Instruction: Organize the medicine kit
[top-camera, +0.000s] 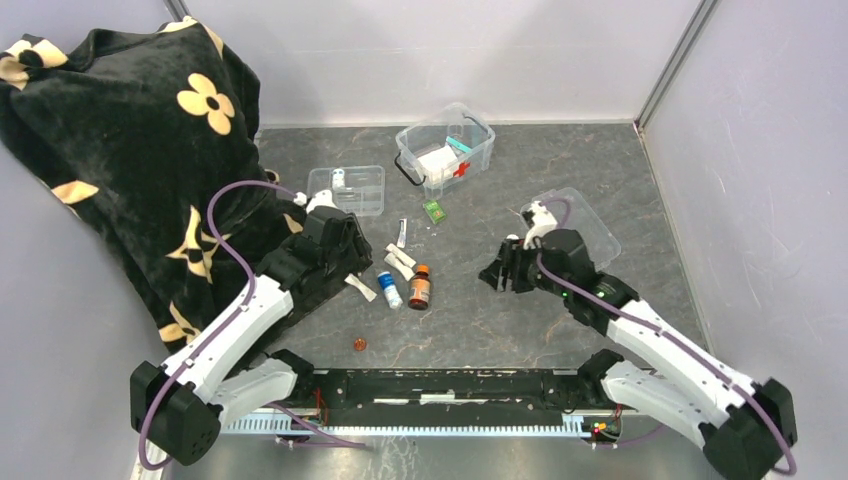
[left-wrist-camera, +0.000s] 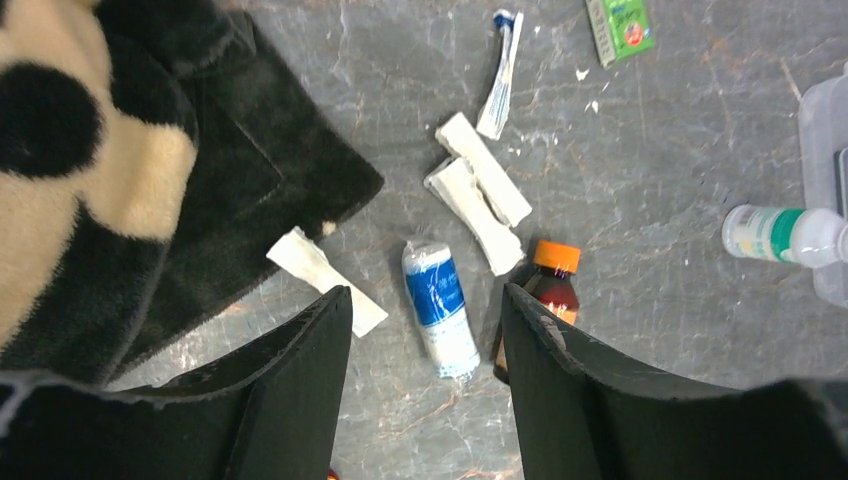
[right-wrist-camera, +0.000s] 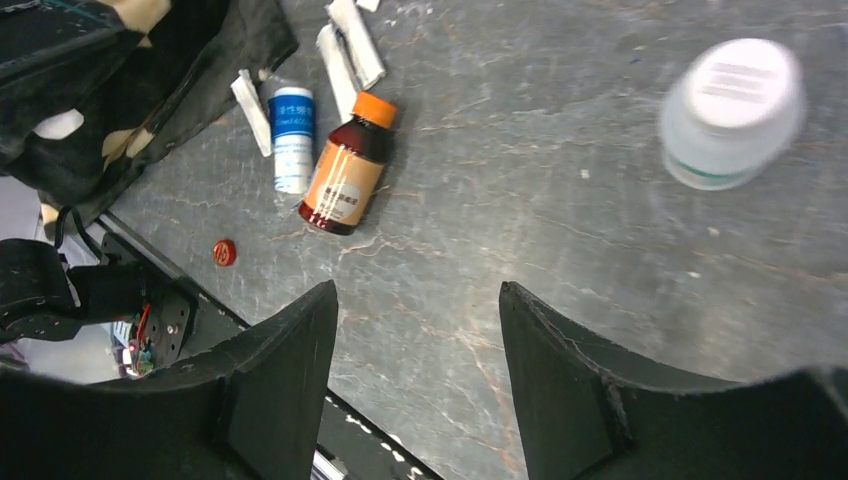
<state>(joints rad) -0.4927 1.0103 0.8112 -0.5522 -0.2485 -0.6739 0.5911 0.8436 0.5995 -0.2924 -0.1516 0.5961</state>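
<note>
Overhead, the left arm stretched toward 1 o'clock, its tool (left-wrist-camera: 425, 295) spread wide above a blue-labelled roll (left-wrist-camera: 440, 320). The medicine kit (top-camera: 445, 150) sat at the counter's (top-camera: 480, 330) 12 o'clock. The right arm angled toward 10 o'clock, its tool (right-wrist-camera: 417, 290) wide, holding nothing.

The worktop (top-camera: 500, 330) is a dark grey slab with a marbled, stone-like pattern and thin pale veins. Plain pale lilac-grey panels close it in: a far wall (top-camera: 430, 50), a left wall (top-camera: 50, 330) and a right wall (top-camera: 770, 150). A slim metal post (top-camera: 675, 65) stands at the far right corner. A black plush blanket (top-camera: 120, 150) with cream flowers is heaped over the far left corner. The light is even and soft, with faint shadows.
</note>
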